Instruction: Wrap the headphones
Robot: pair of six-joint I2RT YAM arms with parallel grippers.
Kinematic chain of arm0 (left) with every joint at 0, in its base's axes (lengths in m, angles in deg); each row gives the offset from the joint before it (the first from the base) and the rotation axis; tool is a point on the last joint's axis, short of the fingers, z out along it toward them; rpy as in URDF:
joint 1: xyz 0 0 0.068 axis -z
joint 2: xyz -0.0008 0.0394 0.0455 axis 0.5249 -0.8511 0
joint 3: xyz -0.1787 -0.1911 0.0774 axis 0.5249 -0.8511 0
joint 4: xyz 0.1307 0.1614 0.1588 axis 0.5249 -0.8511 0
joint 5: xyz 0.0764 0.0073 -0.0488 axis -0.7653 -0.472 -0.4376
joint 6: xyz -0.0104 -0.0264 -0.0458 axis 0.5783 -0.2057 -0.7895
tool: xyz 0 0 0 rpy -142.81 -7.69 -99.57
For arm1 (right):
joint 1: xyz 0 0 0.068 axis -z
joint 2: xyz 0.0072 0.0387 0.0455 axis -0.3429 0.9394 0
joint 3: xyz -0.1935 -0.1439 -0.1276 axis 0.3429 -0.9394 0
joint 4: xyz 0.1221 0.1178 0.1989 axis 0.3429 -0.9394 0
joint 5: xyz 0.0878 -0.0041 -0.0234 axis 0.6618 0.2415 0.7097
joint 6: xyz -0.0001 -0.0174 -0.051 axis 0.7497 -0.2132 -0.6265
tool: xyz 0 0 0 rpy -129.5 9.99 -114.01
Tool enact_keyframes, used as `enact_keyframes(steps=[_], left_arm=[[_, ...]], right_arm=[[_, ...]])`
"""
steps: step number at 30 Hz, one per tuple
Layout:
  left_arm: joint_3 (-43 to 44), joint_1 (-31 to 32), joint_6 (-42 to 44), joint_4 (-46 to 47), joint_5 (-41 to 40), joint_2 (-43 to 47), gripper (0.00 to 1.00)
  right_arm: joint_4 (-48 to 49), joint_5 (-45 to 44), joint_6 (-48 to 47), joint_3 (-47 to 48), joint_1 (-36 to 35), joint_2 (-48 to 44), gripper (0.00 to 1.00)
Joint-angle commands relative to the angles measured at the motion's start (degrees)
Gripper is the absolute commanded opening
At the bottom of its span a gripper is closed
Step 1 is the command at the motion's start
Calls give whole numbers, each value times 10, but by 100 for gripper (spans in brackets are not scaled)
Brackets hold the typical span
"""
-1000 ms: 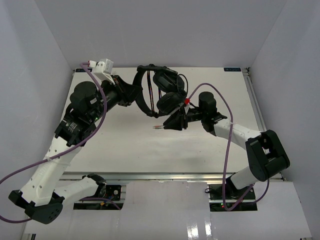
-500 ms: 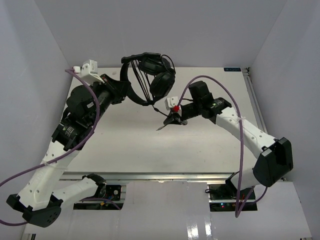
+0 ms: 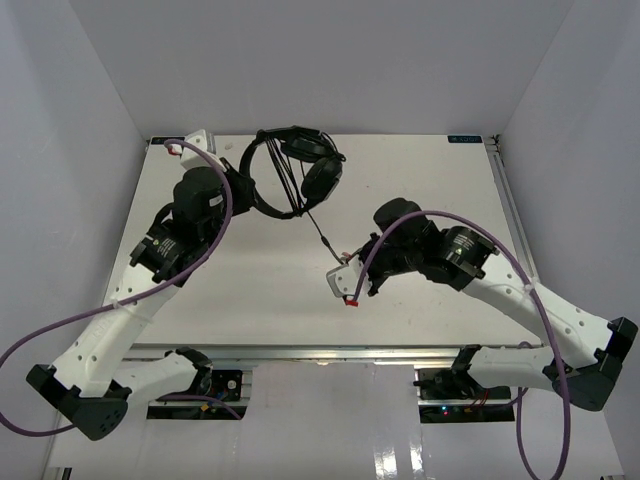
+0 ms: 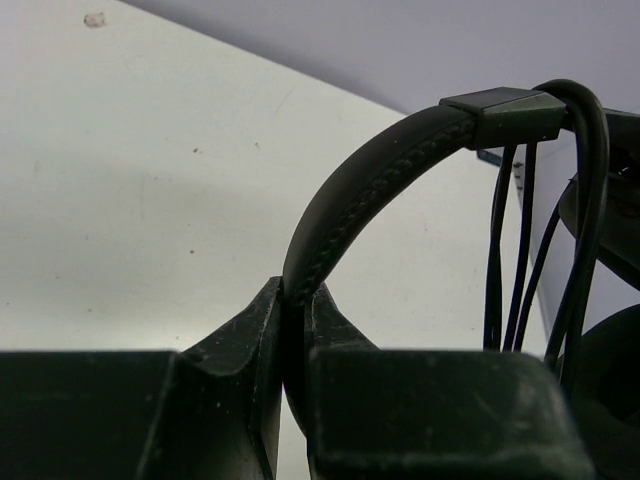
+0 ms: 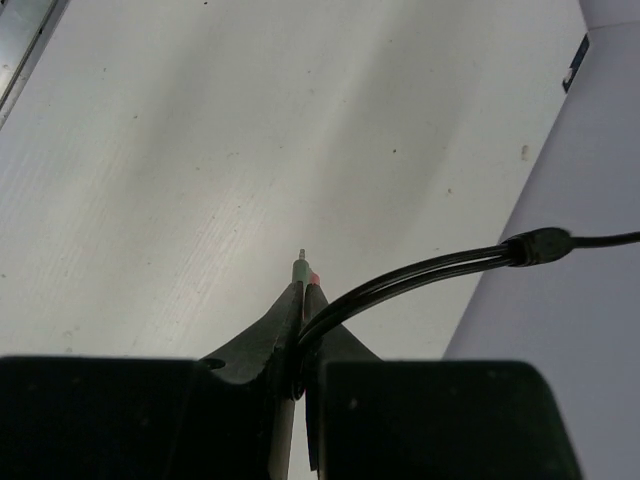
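The black headphones point(image 3: 296, 170) hang above the far middle of the table. My left gripper point(image 3: 243, 186) is shut on their arched headband point(image 4: 372, 178), whose stitched strap runs down between the jaws of the left gripper point(image 4: 296, 300). Several strands of thin black cord point(image 4: 520, 250) cross the headband by its slider. From the earcups point(image 3: 321, 178) the cord point(image 3: 324, 232) runs taut to my right gripper point(image 3: 352, 263). In the right wrist view the right gripper point(image 5: 304, 285) is shut on the cord point(image 5: 420, 270), with a green plug and a red plug point(image 5: 301, 268) poking past the fingertips.
The white table point(image 3: 420, 170) is walled by white panels at the back and on both sides. A metal rail point(image 3: 330, 352) runs along the near edge. Purple arm cables point(image 3: 215, 215) loop over both arms.
The right gripper closed on the cord's plug end and pulled it away from the earcups toward the near edge. The left arm swung the headphones left and lower.
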Motion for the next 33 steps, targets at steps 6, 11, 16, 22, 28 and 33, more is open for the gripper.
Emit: enact_keyframes(steps=[6,11,16,22,28,33], left_arm=[[-10,-3,3,26,-33,-45,0],[-22,-3,29,13,-12,-87,0],[-54,-3,38,10,10,-118,0],[-82,-3,52,19,68,-154,0],[-109,-2,106,43,199,-152,0],[-132,-2,157,43,262,-140,0]], right_arm=[[-35,-279,-47,37,-105,32,8],[-40,-409,-87,68,-141,68,8],[-42,-490,-126,98,-172,95,8],[44,-535,-198,93,-183,107,8],[122,-505,-230,41,-175,100,8],[150,-470,-221,24,-147,117,8]])
